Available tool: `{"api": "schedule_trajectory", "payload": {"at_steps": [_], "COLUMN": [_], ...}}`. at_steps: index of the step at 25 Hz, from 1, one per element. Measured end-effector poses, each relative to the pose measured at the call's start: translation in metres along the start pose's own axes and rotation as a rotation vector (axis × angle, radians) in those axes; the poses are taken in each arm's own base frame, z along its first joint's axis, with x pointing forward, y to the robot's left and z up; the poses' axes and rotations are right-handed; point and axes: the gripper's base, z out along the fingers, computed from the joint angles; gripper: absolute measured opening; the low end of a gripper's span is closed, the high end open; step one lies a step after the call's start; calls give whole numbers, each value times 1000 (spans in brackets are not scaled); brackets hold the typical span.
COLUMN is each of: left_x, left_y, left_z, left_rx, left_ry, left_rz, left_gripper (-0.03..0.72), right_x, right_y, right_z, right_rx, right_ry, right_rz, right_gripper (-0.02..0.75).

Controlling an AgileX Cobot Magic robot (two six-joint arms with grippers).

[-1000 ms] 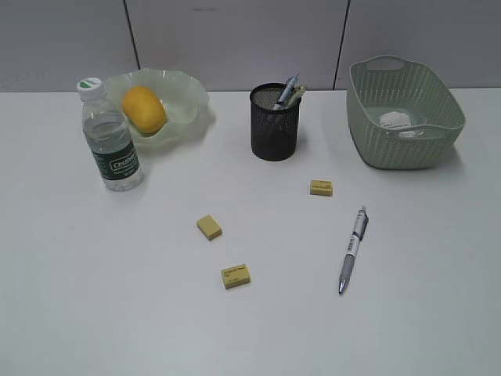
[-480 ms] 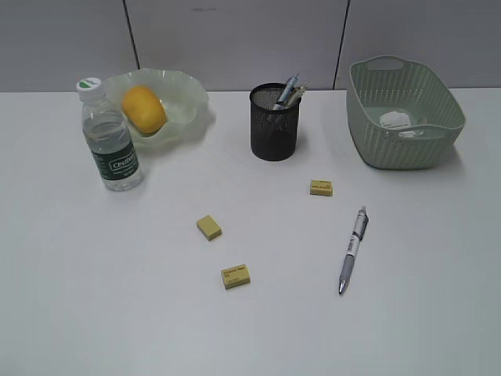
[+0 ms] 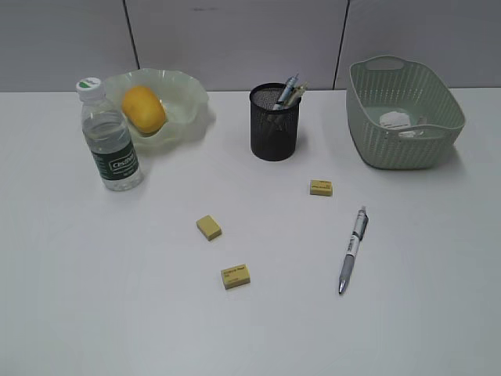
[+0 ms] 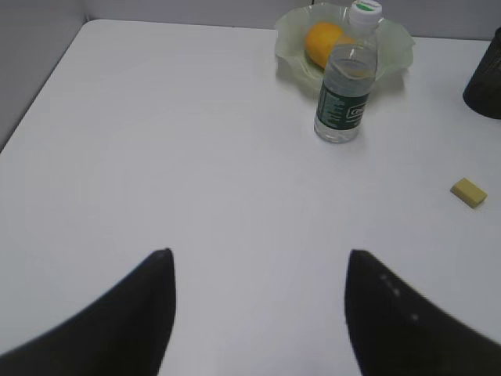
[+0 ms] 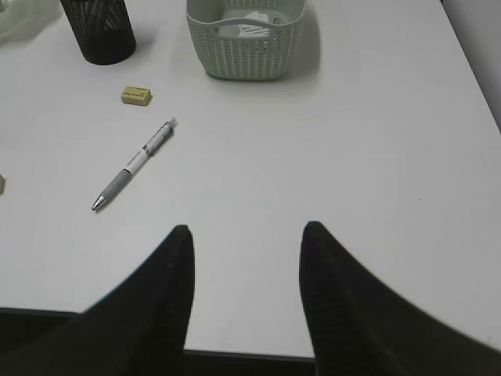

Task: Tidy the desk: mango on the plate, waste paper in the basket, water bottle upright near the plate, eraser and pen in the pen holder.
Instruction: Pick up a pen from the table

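Note:
The mango [image 3: 143, 109] lies on the ruffled green plate [image 3: 188, 95] at the back left, and the water bottle [image 3: 110, 141] stands upright just in front of it. The black mesh pen holder [image 3: 275, 125] holds pens. The waste paper [image 3: 394, 119] lies in the basket [image 3: 407, 149]. Three yellow erasers [image 3: 321, 187] [image 3: 209, 227] [image 3: 236, 276] and a silver pen [image 3: 352, 249] lie on the desk [image 3: 94, 282]. My left gripper [image 4: 258, 254] is open and empty over bare desk. My right gripper [image 5: 246, 231] is open and empty near the desk's front edge. Neither gripper shows in the exterior view.
The desk's left edge [image 4: 39, 94] and front edge [image 5: 250, 352] are near the grippers. A grey partition wall [image 3: 235, 39] runs behind the desk.

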Motion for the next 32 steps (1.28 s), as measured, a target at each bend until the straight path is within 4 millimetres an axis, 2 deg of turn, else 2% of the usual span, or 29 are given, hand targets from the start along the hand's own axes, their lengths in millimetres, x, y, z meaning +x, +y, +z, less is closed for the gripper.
{"api": "schedule_trajectory", "payload": {"at_steps": [5,28,32], "left_x": [0,0,0], "left_y": [0,0,0], "left_z": [0,0,0], "left_rx": [0,0,0], "left_ry": [0,0,0], "left_rz": [0,0,0], "left_gripper": [475,472,472], "right_x": [0,0,-12], "right_y": [0,1,3], "right_z": [0,0,5], "right_rx": [0,-14,-32], "right_ry": [0,0,52], "right_rz": [0,8,47], "right_gripper": [363,363,363]}}
